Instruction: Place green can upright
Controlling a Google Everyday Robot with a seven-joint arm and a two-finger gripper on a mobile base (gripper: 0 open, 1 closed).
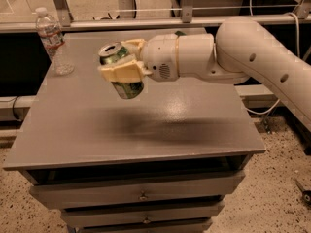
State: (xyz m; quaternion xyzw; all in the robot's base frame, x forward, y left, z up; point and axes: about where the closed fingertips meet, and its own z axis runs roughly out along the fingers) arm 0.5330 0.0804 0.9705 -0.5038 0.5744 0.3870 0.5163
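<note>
The green can (127, 87) is held in the air above the middle of the grey table (73, 130). It is nearly upright, tilted a little, with its silver pull-tab top facing up and left. My gripper (121, 66) is shut on the green can, its cream fingers (121, 73) clamped across the can's upper half. The white arm reaches in from the right. The can's shadow lies on the table below it.
A clear plastic water bottle (51, 40) stands at the table's back left corner. The table has drawers (141, 194) below its front edge. A metal rail (146, 23) runs behind the table. A small green object (180, 33) peeks out behind the arm.
</note>
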